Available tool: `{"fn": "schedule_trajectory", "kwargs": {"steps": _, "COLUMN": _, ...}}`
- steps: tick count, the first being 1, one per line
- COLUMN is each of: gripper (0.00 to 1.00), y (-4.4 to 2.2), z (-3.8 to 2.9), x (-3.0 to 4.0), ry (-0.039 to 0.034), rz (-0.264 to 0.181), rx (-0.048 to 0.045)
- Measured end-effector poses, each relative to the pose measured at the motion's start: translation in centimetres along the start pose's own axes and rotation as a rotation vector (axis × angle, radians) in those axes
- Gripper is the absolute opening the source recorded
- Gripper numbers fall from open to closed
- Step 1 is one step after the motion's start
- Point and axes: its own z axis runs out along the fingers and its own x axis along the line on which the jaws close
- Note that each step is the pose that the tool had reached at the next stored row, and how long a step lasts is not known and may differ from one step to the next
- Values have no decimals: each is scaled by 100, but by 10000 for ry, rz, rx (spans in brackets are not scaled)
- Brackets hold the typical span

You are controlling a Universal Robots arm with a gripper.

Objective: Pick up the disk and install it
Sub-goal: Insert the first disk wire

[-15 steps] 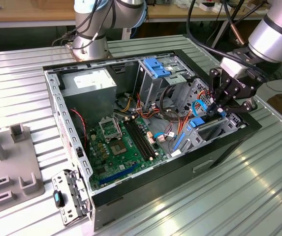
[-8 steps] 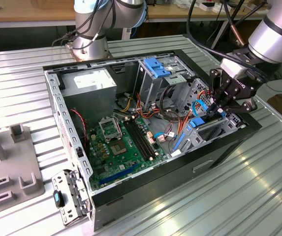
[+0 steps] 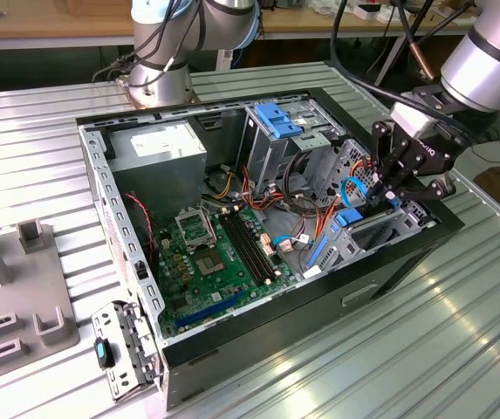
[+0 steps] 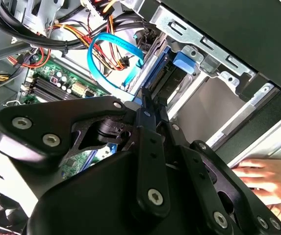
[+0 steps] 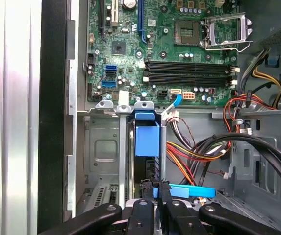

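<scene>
Hand (image 5: 155,187) fingers nearly closed, pinching disk (image 5: 146,144) edge | disk upright in drive bay (image 5: 103,147), at hand's fingertips

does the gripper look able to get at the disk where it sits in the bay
Probably yes. The gripper is right at the disk, its fingers seemingly closed on its exposed edge. The disk stands on edge in the open bay, and the cables lie beside it, not across it.
</scene>
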Motion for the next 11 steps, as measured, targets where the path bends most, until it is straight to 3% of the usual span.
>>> {"fn": "schedule_trajectory", "kwargs": {"steps": 3, "gripper": 16, "y": -2, "z": 18, "x": 3, "ry": -77, "rz": -3, "rx": 0}}
{"fn": "schedule_trajectory", "kwargs": {"steps": 7, "gripper": 16, "y": -6, "z": 74, "x": 27, "ry": -71, "rz": -3, "rx": 1}}
{"fn": "schedule_trajectory", "kwargs": {"steps": 11, "gripper": 16, "y": -6, "z": 84, "x": 30, "ry": -77, "rz": -4, "rx": 1}}
